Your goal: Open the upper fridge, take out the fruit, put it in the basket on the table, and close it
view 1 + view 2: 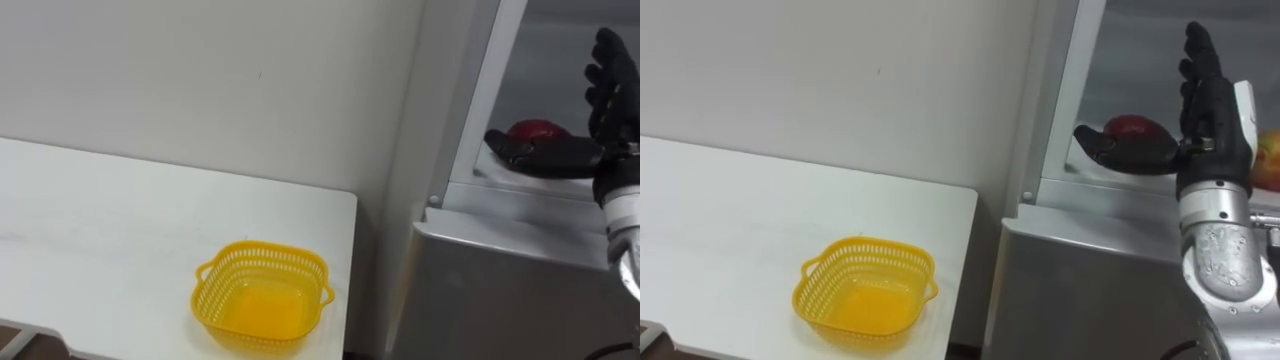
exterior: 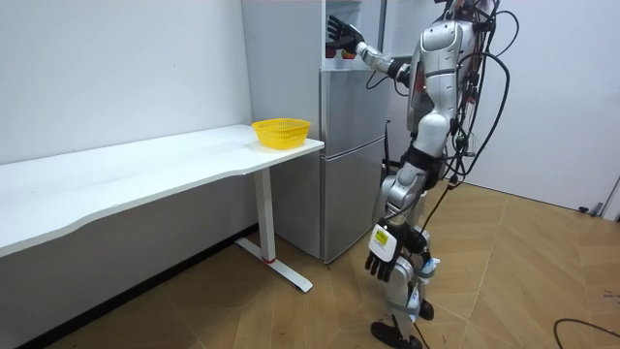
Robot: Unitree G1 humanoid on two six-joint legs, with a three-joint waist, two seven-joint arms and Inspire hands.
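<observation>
**Apple sits left of my open right palm, above the thumb**

I stand facing the fridge (image 2: pixel 349 145), with its upper compartment open in front of me at head height. To my left the white bench (image 1: pixel 100 220) runs along the wall. The yellow basket (image 1: pixel 262 298) stands on the bench's near right corner, well apart from the fridge opening and lower than it.

My right robot hand (image 1: pixel 1210 110) is raised into the upper compartment. It is spread wide and holds nothing: the fingers (image 1: pixel 1196 60) point straight up and the thumb (image 1: pixel 1110 148) juts out to the left. My left robot hand (image 2: pixel 381 254) hangs by my thigh, far from the work, so the right is plainly the one to use.

The red apple (image 1: pixel 1130 127) rests on the fridge shelf (image 1: pixel 520 185), just left of my palm and right above the thumb, which lies along its near lower side. I cannot tell whether the thumb touches it. The apple is round, so it has no long axis to line up with. I judge that I need to close the fingers down and leftward over it, against the thumb.

A second, reddish-yellow fruit (image 1: pixel 1268 160) lies on the shelf to the right of my wrist, on the back side of the hand, out of this grasp.
</observation>
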